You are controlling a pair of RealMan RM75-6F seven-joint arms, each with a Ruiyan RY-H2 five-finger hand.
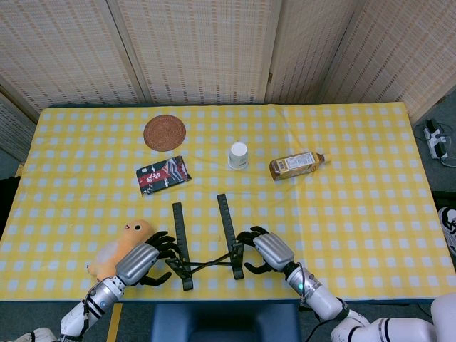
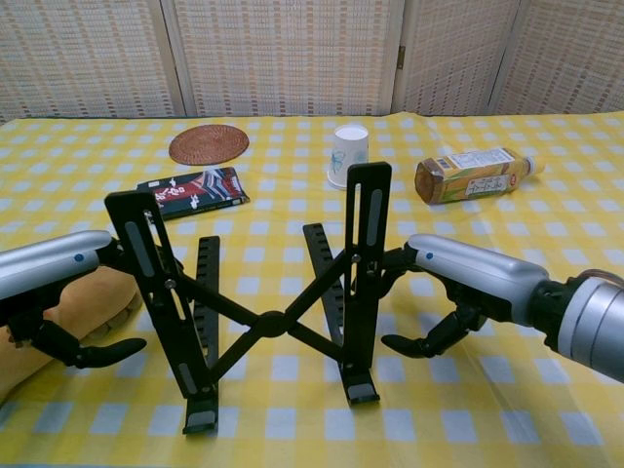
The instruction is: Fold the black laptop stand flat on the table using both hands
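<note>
The black laptop stand point(image 1: 205, 244) stands unfolded near the table's front edge, its two uprights joined by an X-shaped brace point(image 2: 268, 323). My left hand point(image 2: 54, 283) is at the outer side of the left upright. Its fingers reach that upright from behind, and its thumb curls low and apart from the stand. My right hand point(image 2: 468, 283) is just right of the right upright. Its fingertips point(image 2: 388, 261) touch that upright's edge, and its thumb hangs free below. Neither hand grips anything. In the head view the left hand point(image 1: 140, 261) and the right hand point(image 1: 269, 251) flank the stand.
A yellow plush toy point(image 1: 117, 246) lies under and beside my left hand. Farther back lie a black packet point(image 1: 163, 174), a woven coaster point(image 1: 164, 132), a white paper cup point(image 1: 239, 155) and a bottle on its side point(image 1: 296, 164). The table's front edge point(image 1: 235, 299) runs just below the stand.
</note>
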